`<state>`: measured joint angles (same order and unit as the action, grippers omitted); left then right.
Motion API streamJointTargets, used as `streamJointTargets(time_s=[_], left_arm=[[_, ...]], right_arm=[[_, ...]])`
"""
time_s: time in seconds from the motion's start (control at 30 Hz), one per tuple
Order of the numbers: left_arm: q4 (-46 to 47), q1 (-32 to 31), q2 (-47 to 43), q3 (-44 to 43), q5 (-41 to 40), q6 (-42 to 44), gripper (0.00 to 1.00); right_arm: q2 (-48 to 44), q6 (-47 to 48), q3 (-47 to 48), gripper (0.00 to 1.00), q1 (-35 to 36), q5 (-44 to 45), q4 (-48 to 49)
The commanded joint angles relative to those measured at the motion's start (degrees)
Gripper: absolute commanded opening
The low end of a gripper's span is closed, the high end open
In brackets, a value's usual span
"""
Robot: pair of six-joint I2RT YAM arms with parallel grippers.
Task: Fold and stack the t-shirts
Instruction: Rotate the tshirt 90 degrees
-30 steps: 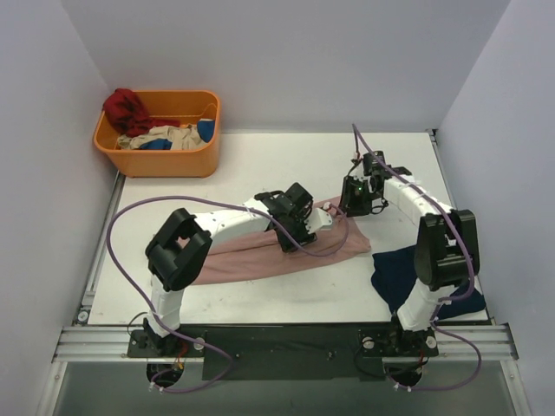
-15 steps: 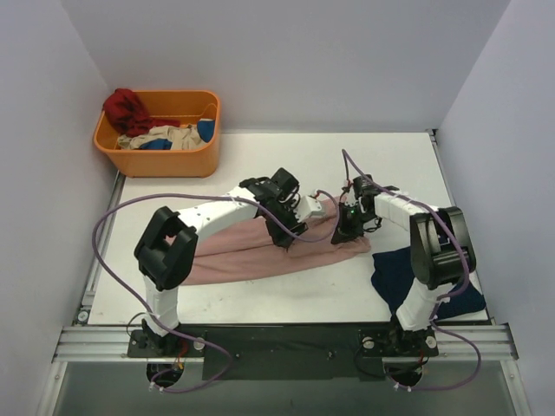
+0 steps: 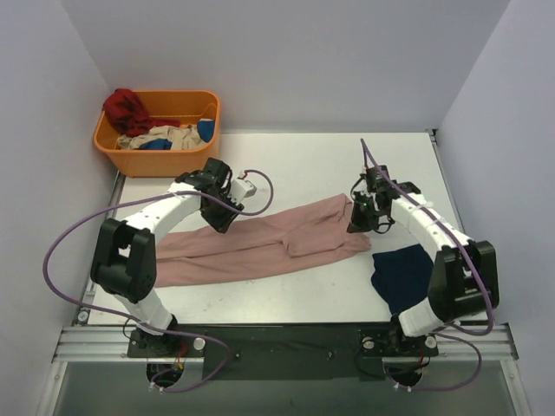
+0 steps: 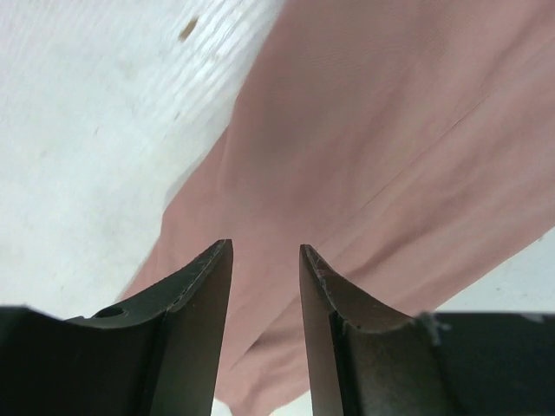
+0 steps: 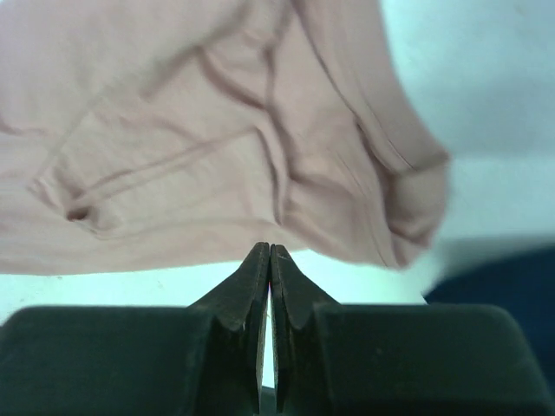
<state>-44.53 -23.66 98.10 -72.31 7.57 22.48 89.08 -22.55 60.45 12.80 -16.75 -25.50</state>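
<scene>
The pink shirt (image 3: pixel 260 247) lies across the middle of the table (image 3: pixel 303 165) as a long, rumpled band running from about 8 o'clock to 3 o'clock. The navy shirt (image 3: pixel 401 276) lies folded flat at 4 o'clock, just beside the pink one's right end. Only the navy one looks folded so far.

The left gripper (image 4: pixel 264 250) hangs over the pink cloth at about 10 o'clock with its jaws partly apart and nothing between them. The right gripper (image 5: pixel 270 251) is at the shirt's 3 o'clock end, its jaws pressed flat together, and no cloth shows between them.

The likely trouble is the bunched right end. It is creased and doubled over, so a pinch there could take several layers and give a skewed fold. Jaws that are still closed when they come down would only shove the cloth. Any drag toward 4 o'clock could snag the navy shirt and pull it along. On the left, the gap is modest and lies close to the shirt's edge, so a grab could slip off onto bare table.

Only the overhead view shows the whole layout, including the navy shirt and an orange basket (image 3: pixel 156 162) of clothes at 11 o'clock. Only the wrist views show how the jaws stand, along with the seams and folds under them.
</scene>
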Motion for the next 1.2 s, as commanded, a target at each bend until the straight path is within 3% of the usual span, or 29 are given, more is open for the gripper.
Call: streamJointTargets(time_s=[0.0,0.13,0.5,0.63,0.73,0.9,0.97,1.07,1.17], left_arm=[[-1.4,1.5,-5.4,2.7,-6.2,-0.9,0.48],[-0.1,2.9,-4.9,3.4,-8.4,-1.8,0.49],[-2.8,3.4,-4.5,2.4,-10.7,-0.4,0.49],[-5.1,4.0,-3.4,2.2,-7.6,0.1,0.50],[-7.1,3.9,-2.7,1.7,1.5,0.5,0.50],[-8.1,3.3,-1.3,3.1,3.6,0.5,0.50],[-8.3,2.8,-1.2,3.8,4.5,0.2,0.52],[-8.3,2.6,-0.7,4.5,5.3,-0.1,0.54],[-8.1,2.7,0.3,4.6,6.4,-0.9,0.57]], right_arm=[[-4.3,-3.6,-5.9,0.00,0.1,9.2,-9.6],[2.0,-2.3,-5.4,0.00,-0.2,8.8,-7.8],[21.1,-0.2,12.4,0.00,-7.1,6.2,-7.9],[31.4,0.7,25.4,0.00,-10.6,5.4,-9.8],[44.1,1.4,46.1,0.00,-10.8,4.7,-14.5],[60.1,-4.5,76.3,0.00,-12.6,1.0,-18.2],[63.7,-10.3,80.0,0.00,-12.6,-1.3,-15.1],[63.8,-16.2,76.9,0.00,-14.6,-4.4,-0.5],[64.5,-19.9,81.4,0.00,-15.0,-5.5,3.6]])
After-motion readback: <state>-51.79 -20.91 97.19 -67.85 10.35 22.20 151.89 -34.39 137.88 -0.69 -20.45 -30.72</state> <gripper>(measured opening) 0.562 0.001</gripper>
